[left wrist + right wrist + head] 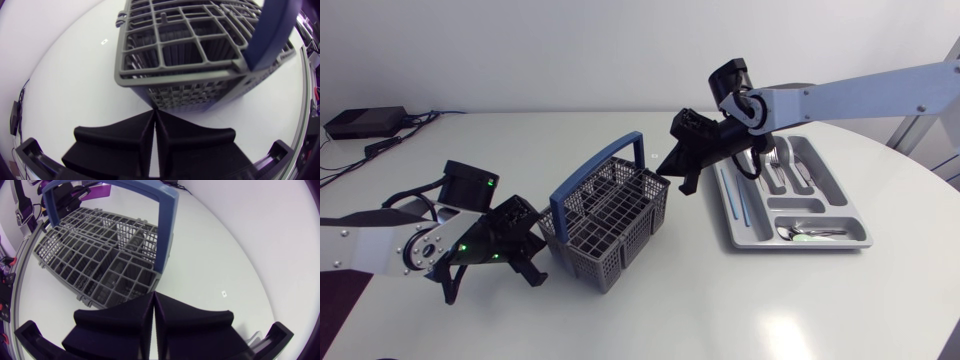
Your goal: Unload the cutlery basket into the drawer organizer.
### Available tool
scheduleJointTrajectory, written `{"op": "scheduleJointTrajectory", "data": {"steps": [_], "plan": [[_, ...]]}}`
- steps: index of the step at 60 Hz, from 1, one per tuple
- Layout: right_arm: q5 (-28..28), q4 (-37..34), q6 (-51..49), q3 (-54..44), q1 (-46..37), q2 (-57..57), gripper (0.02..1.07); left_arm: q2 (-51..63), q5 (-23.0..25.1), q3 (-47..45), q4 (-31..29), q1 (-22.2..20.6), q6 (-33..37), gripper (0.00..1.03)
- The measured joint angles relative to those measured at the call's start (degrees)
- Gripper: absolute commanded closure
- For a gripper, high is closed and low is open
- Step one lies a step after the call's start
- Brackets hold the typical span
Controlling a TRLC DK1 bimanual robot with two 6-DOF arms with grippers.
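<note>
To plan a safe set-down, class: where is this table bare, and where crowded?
Bare: the near strip of table in front of basket and organizer, and the far stretch behind the basket. Crowded: the gap between basket and organizer, holding the right tool, and the side by the left tool.

White table (720, 310) — grey basket (620, 258) mid, organizer tray (820, 245) rt, poss. black box (365, 122) far left
</note>
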Motion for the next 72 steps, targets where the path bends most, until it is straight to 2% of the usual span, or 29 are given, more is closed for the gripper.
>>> {"op": "scheduleJointTrajectory", "data": {"steps": [9,23,31,43,51,59,72], "plan": [[0.07,0.28,0.24,-4.04,1.6,-3.21,1.01,4.9,-0.11,4.0,3.67,1.73,0.0,0.97],[3.5,3.23,2.49,-7.41,3.89,-5.86,1.01,13.4,-0.02,12.41,5.38,4.74,1.4,0.97],[3.39,4.31,3.98,-7.8,5.77,-5.84,1.01,17.05,0.22,16.74,7.04,5.03,1.73,0.97],[3.06,4.44,5.42,-9.31,6.8,-7.54,1.01,19.78,0.81,20.37,7.82,8.24,1.03,0.97],[2.54,4.0,5.6,-13.35,4.76,-12.87,1.01,19.37,2.03,20.74,8.63,9.88,1.03,0.97],[1.92,4.15,5.33,-15.52,-1.4,-18.4,1.01,17.44,2.51,19.74,8.66,10.27,1.03,0.97],[2.08,7.5,4.24,-19.45,-5.31,-17.27,1.01,14.27,2.71,17.27,8.72,10.25,1.03,0.97]]}}
